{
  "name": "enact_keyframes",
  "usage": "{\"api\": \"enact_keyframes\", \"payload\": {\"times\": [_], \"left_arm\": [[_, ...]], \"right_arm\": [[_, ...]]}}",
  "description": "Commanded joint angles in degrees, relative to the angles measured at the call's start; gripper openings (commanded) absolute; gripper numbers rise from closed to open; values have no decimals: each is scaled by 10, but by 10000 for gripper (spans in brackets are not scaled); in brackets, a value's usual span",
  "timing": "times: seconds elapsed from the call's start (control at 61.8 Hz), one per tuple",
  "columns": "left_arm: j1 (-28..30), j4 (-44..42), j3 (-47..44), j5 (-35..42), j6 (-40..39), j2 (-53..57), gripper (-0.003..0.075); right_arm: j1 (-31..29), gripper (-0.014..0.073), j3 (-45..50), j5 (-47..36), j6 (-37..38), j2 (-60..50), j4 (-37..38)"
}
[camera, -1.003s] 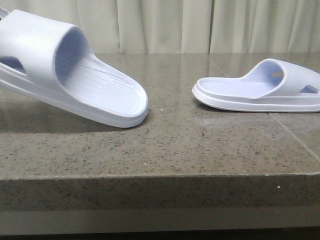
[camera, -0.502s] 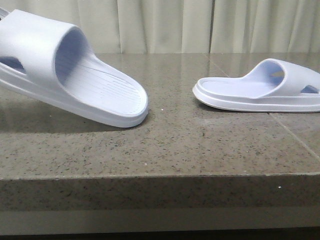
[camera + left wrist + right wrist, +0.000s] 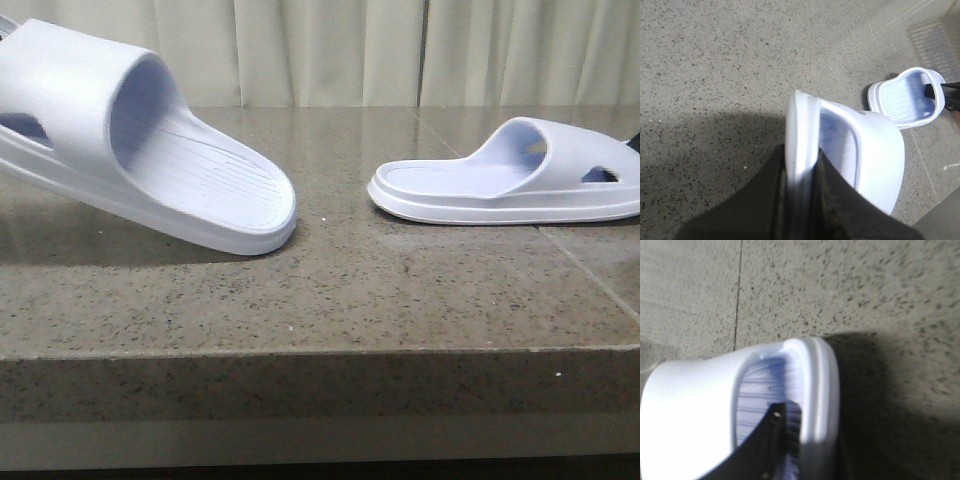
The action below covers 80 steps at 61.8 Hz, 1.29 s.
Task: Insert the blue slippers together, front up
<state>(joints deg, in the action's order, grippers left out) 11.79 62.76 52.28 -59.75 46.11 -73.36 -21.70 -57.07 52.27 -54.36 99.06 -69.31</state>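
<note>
Up front, two pale blue slippers sit over a speckled stone table [image 3: 330, 300]. The left slipper [image 3: 150, 150] is lifted and tilted, its heel end dipping toward the tabletop and its ribbed footbed facing the camera; the right slipper [image 3: 510, 180] sits level at the tabletop, heel end pointing toward the other, the two well apart with bare stone between them. From the left wrist, the left gripper [image 3: 800, 200] clamps the sole edge of its slipper, one dark finger [image 3: 772, 200] on each side of the rim. From the right wrist, the right gripper's [image 3: 797, 450] dark finger [image 3: 767, 440] reaches inside the slipper [image 3: 715, 405] against the footbed at the rim; the other finger is hidden, so a firm grip cannot be confirmed. A seam line [image 3: 738, 295] crosses the stone beside that slipper. Pleated cream curtains [image 3: 330, 50] hang behind the table, and nothing lies between the pair.
</note>
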Motion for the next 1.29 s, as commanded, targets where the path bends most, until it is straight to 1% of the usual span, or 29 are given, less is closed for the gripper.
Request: {"api": "enact_keyframes", "payload": {"times": [0.0, 0.065, 0.162, 0.275, 0.388, 0.566, 0.744, 0.858, 1.117, 1.214, 1.279], "left_arm": [[-4, 39, 13, -3, 1, 17, -20], [-4, 39, 13, 0, 1, 17, -20], [-4, 45, 12, 2, 1, 17, -20], [-8, 86, -1, 9, 20, 17, -20], [-36, 123, -24, 45, 30, 17, -20], [-126, 158, -52, 138, 32, 14, -20], [-219, 211, -52, 207, 32, -32, -20], [-255, 238, -52, 253, 43, -71, -20], [-262, 257, -32, 251, 69, -145, -20], [-262, 256, -27, 250, 71, -150, -20], [-262, 256, -27, 250, 73, -150, -20]], "right_arm": [[1, 19, -11, 21, -8, -18, -5], [1, -56, -11, 30, -8, -20, -10], [1, -123, -11, 43, -8, -30, -23], [-1, -116, -11, 40, -7, -62, -24], [-13, -116, -11, 41, 3, -108, -39], [-25, -116, -11, 56, 20, -178, -78], [-25, -116, -11, 69, 35, -215, -83], [-24, -116, -10, 86, 47, -216, -83], [-21, -116, 32, 53, 49, -216, -86], [-7, -116, 46, 34, 49, -216, -89], [13, -116, 49, 18, 49, -214, -88]]}}
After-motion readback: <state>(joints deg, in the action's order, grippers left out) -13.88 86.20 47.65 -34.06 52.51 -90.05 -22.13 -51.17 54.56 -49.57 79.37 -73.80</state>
